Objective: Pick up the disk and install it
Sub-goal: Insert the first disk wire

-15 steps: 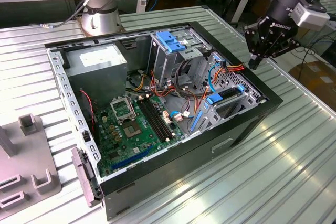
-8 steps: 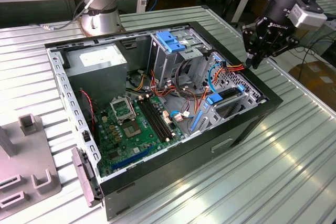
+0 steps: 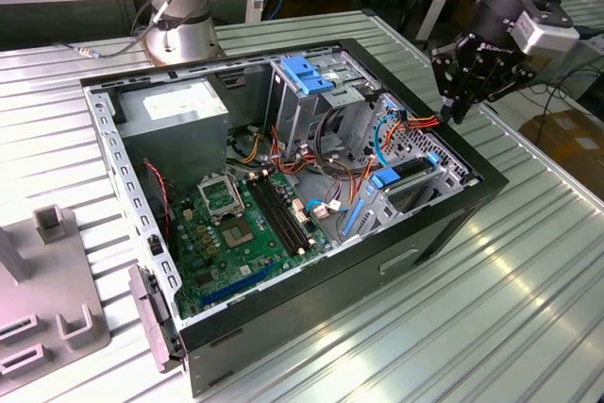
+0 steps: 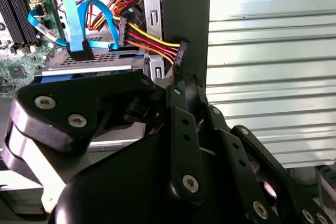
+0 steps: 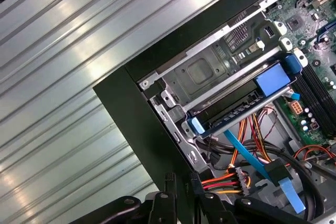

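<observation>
The gripper (image 3: pixel 455 92) hangs above the computer case's (image 3: pixel 444 224) corner, fingers gripping the loose power connector; the disk (image 5: pixel 247 109) sits in its bay, so seating should be checked squarely.

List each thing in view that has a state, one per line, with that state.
computer case: lying on its side, side panel off, inside exposed.
disk: seated in the drive cage at the case's corner, blue rails showing.
gripper: above the case's corner, holding the power connector.
power connector: loose, plugged into nothing.
blue latch piece: raised on top of the drive bay.
</observation>
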`<state>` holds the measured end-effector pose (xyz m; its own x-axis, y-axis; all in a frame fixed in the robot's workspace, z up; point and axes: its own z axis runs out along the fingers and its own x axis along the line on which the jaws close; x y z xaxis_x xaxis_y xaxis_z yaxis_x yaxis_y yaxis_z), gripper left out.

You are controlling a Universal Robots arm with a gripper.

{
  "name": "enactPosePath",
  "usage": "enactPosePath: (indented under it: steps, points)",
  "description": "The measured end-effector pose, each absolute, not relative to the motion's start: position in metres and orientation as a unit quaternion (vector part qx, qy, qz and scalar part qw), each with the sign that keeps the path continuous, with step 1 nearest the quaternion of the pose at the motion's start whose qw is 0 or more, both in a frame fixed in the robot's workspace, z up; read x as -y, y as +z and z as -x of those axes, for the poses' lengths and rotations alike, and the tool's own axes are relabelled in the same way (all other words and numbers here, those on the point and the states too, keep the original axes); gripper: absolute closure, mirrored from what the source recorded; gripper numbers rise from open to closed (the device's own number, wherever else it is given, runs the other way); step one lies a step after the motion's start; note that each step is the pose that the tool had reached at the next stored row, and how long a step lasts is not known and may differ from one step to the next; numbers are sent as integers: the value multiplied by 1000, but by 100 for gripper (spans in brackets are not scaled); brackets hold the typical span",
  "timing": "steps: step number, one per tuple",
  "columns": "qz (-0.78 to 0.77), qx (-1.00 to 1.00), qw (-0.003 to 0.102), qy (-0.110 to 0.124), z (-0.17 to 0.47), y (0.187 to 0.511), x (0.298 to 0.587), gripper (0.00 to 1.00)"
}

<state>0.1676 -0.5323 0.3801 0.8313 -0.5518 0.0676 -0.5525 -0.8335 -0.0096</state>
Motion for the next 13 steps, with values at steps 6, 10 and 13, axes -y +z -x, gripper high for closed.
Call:
enactPosePath:
  steps: [6, 10, 13]
  points:
    - [-959, 282, 4, 36, -166, 377, 530, 76]
    - [-963, 267, 4, 36, -165, 376, 529, 76]
    - [-966, 254, 3, 36, -166, 375, 529, 76]
